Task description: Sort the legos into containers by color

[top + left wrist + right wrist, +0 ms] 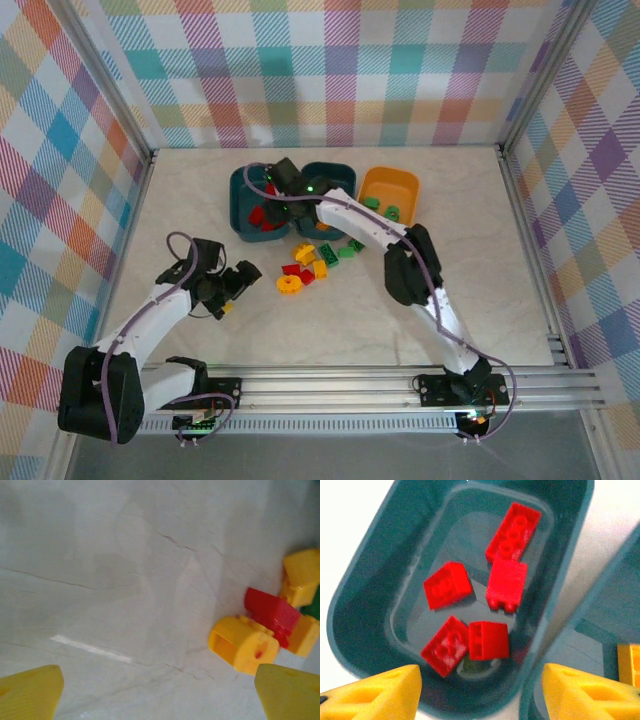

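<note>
Above the left teal tub [365,580], the right end effector [480,695] hangs with its fingers spread and nothing between them. Five red bricks [448,585] lie inside. Nearward of that tub, a pile of bricks [310,265] in yellow, red and green sits on the counter [180,210]. The left end effector [248,276], likewise spread and empty, hovers just beside the pile.

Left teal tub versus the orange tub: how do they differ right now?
Colour: the left teal tub is dark teal, the orange tub orange-yellow. Contents: the teal one holds five red bricks, the orange one green bricks. Place: teal sits at the row's left end, orange at its right end. The right tool hangs open above the teal tub, not the orange one. Both are shallow rounded rectangles of like size.
</note>
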`<state>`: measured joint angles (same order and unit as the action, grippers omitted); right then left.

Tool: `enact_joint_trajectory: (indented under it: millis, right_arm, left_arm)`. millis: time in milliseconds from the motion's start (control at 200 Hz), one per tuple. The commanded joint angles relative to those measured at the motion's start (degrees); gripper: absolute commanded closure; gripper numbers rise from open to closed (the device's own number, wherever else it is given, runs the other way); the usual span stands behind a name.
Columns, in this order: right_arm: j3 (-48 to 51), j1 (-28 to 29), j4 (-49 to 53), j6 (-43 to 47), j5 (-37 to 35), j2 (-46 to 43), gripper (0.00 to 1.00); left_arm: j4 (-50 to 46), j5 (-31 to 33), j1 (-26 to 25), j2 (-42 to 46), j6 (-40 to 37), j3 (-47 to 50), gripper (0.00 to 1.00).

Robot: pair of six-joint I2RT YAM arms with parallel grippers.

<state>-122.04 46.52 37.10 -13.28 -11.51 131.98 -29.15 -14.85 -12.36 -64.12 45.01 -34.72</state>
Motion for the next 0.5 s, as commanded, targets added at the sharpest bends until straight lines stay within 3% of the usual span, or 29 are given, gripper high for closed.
enact_joint_trajectory:
  millis: [0,215,495]
  right_arm:
    - [15.38,0.29,-8.68,-2.54,-1.28,-13.19,0.37]
    - [43.55,-0.50,-13.54,-6.39,-7.13,-30.34,0.34]
    - [61.79,-3.49,-13.05,-9.53,-9.40,-45.39,0.31]
  left_arm:
    - [-2.77,4.37,-6.27,-1.57,-3.84,-4.96,0.03]
    - [-8.33,14.02,-20.72,-15.12,-9.97,-17.46,0.04]
    - [-10.32,15.89,-23.56,-27.43,-13.03,-24.92,0.09]
